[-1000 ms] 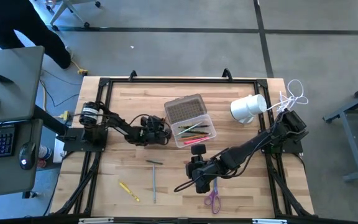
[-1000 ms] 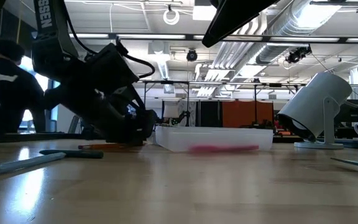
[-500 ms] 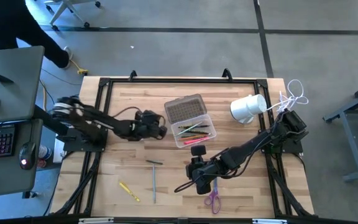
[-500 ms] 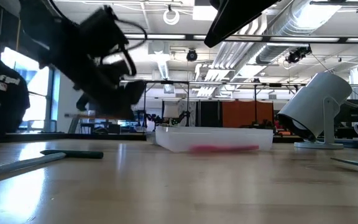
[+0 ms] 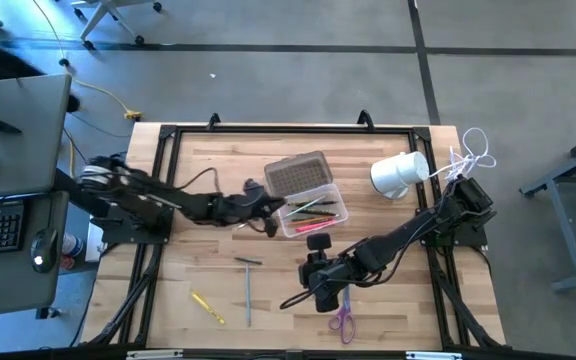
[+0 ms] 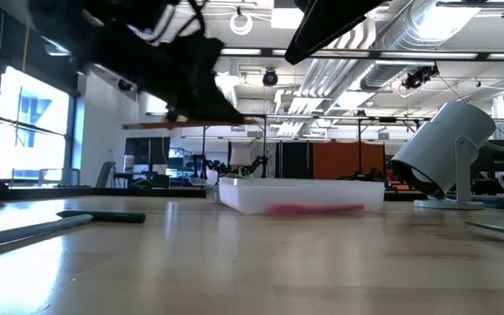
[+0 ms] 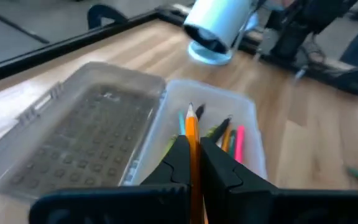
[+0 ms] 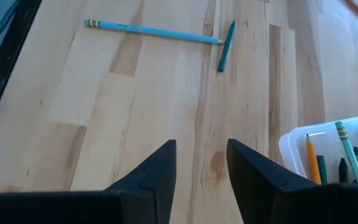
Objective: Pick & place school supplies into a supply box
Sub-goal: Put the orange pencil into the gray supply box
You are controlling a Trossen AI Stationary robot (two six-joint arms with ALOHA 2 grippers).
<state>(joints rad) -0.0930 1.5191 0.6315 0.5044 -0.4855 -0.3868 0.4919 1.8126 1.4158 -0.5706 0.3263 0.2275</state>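
Observation:
My left gripper point(image 5: 271, 212) is raised beside the left end of the supply box point(image 5: 316, 213) and is shut on an orange pencil point(image 7: 191, 127). The clear box holds several pens and pencils, and its textured lid point(image 7: 86, 140) lies open on the far side. On the table near the front lie a blue pencil point(image 8: 151, 31), a green pen point(image 8: 227, 38), a yellow pencil point(image 5: 208, 307) and purple-handled scissors point(image 5: 343, 320). My right gripper point(image 8: 201, 165) hovers open above the bare table, just beyond the scissors. My left gripper pinches the orange pencil's shaft point(image 7: 192, 149) between its two fingers. The pencil runs along the fingers, its sharpened tip point(image 7: 190, 111) sticking out ahead over the box. The fingers come nearly level from the table's left. The pencil point(image 6: 191, 124) is level, clear of the table.
A white cylindrical object point(image 5: 398, 173) stands to the right of the box, with a white cable bundle point(image 5: 473, 150) behind it. The black table frame point(image 5: 268, 128) runs along the edges. Bare wood lies between the box and the loose pens.
My left gripper has risen from the table with the orange pencil, tipped from pointing down to nearly level, and shifted a little toward the box. The pencil has been lifted clear of the table and now points over the box.

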